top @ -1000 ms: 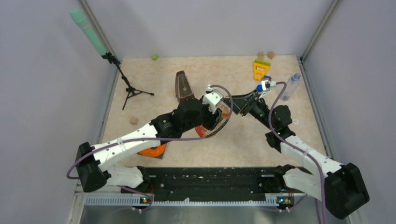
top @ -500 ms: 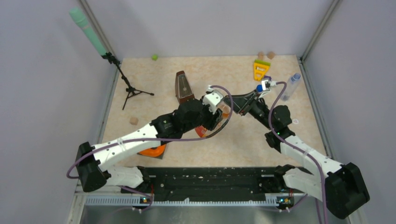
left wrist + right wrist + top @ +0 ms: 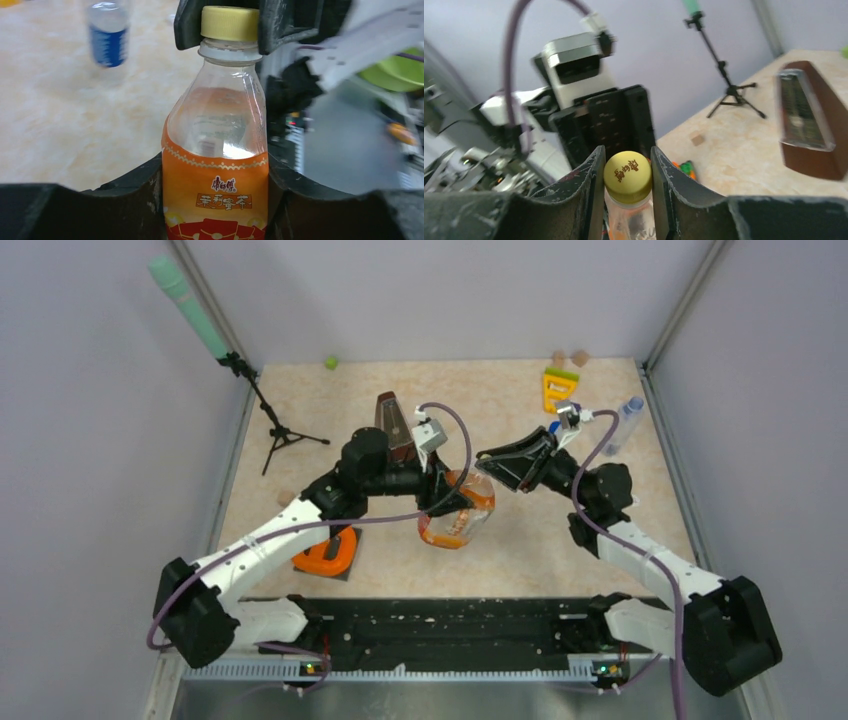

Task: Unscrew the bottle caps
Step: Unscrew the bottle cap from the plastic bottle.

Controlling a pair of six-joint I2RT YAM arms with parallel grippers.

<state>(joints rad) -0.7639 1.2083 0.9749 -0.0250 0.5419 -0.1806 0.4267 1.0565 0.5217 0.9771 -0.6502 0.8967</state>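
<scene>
The squat orange-tinted bottle point(image 3: 215, 192) is held tilted above the table, and my left gripper point(image 3: 215, 200) is shut on its labelled body. Its yellow cap point(image 3: 627, 176) sits between my right gripper's fingers point(image 3: 591, 185), which press on both sides; the right gripper point(image 3: 628, 187) is shut on it. From above, the bottle point(image 3: 458, 515) lies between the left gripper point(image 3: 440, 492) and the right gripper point(image 3: 485, 465), with the cap hidden under the right fingers. A slim bottle with a blue label point(image 3: 106, 37) stands blurred behind. The same slim bottle point(image 3: 622, 425) stands at the far right.
A brown metronome point(image 3: 392, 422) stands just behind the left wrist. A microphone stand point(image 3: 272, 425) is at the back left, an orange object point(image 3: 325, 552) under the left forearm, a yellow triangle point(image 3: 558, 390) and wooden discs point(image 3: 570, 358) at the back right. A small blue cap point(image 3: 553, 427) lies by the right wrist.
My left arm has swung its wrist back and left, bringing the bottle out into view toward the near side. The right gripper followed and closed on the yellow cap.
</scene>
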